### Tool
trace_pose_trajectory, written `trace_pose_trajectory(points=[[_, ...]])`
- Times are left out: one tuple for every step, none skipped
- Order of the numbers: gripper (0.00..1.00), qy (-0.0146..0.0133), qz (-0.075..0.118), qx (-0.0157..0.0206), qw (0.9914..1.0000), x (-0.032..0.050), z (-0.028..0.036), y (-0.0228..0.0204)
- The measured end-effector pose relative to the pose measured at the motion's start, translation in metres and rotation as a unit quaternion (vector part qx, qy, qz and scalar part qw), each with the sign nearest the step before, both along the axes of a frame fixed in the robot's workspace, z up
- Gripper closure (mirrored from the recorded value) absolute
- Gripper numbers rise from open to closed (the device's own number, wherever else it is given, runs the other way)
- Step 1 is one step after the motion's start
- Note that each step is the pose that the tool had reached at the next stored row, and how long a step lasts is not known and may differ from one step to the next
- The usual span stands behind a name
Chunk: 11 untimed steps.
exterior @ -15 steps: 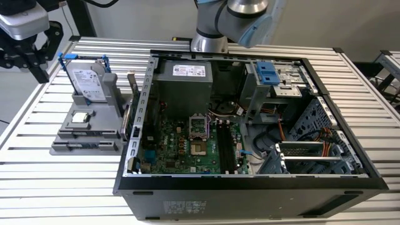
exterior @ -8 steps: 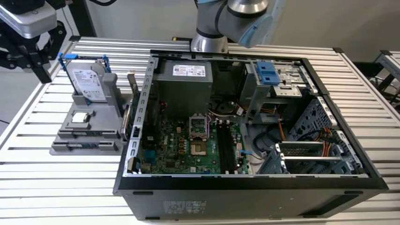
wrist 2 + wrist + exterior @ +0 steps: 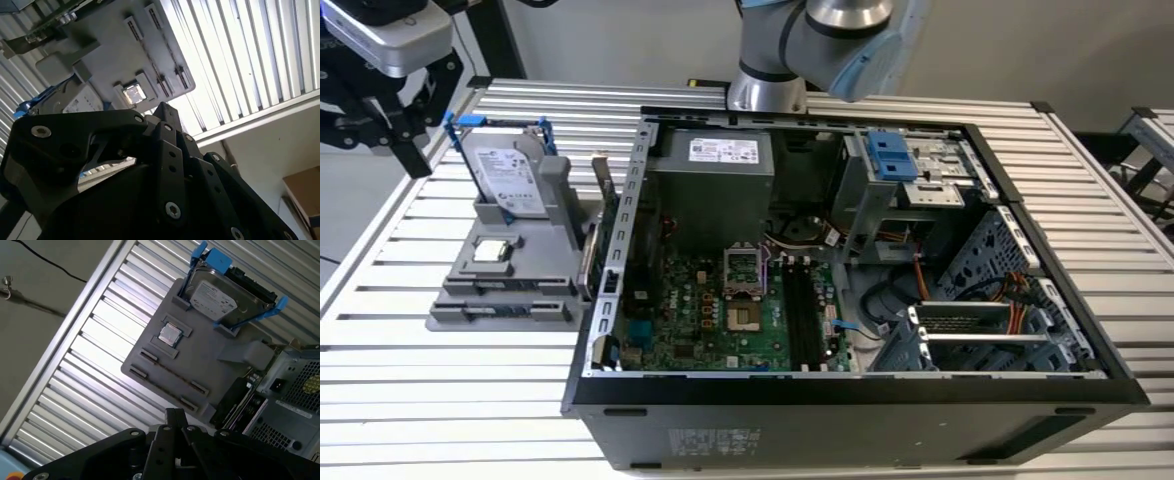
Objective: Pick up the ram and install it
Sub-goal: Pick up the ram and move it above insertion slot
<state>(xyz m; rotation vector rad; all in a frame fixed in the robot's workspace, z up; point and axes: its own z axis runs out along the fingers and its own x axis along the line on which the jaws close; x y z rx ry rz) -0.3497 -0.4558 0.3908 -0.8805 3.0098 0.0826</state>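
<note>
The ram (image 3: 602,195) is the thin sticks standing on edge in the two long slots of the grey holder (image 3: 520,265), at the end away from the hard drive. It also appears in both wrist views (image 3: 239,399) (image 3: 55,17), clear of the gripper body. My gripper (image 3: 414,160) hangs above the table's far corner at the exterior view's left, well away from the ram and beyond the holder. Its black fingers meet at one tip (image 3: 174,415) (image 3: 165,109), shut with nothing between them.
The holder also carries a silver hard drive (image 3: 507,175) in blue brackets and a small square chip (image 3: 490,250). The open case (image 3: 854,385) shows the green motherboard with long black memory slots (image 3: 803,310). Everything rests on a slatted metal table (image 3: 400,350).
</note>
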Motion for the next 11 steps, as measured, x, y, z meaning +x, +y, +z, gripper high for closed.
trace_pose_trajectory(points=[[1.00, 0.0000, 0.000, 0.0000, 1.00000, 0.0000, 0.0000, 0.0000], [1.00, 0.0000, 0.000, 0.0000, 1.00000, 0.0000, -0.0001, 0.0000], [1.00, 0.0000, 0.000, 0.0000, 1.00000, 0.0000, 0.0000, 0.0000], [1.00, 0.0000, 0.000, 0.0000, 1.00000, 0.0000, 0.0000, 0.0000], [1.00, 0.0000, 0.000, 0.0000, 1.00000, 0.0000, -0.0001, 0.0000], [1.00, 0.0000, 0.001, 0.0000, 1.00000, 0.0000, 0.0000, 0.0000], [1.00, 0.0000, 0.007, 0.0000, 0.99997, 0.0000, 0.0000, 0.0000], [1.00, 0.0000, 0.017, 0.0000, 0.99985, 0.0000, -0.0001, 0.0000], [1.00, 0.0000, 0.026, 0.0000, 0.99966, 0.0000, -0.0001, 0.0000], [1.00, 0.0000, 0.035, 0.0000, 0.99940, 0.0000, -0.0001, 0.0000], [1.00, 0.0000, 0.043, 0.0000, 0.99909, 0.0001, -0.0001, 0.0000]])
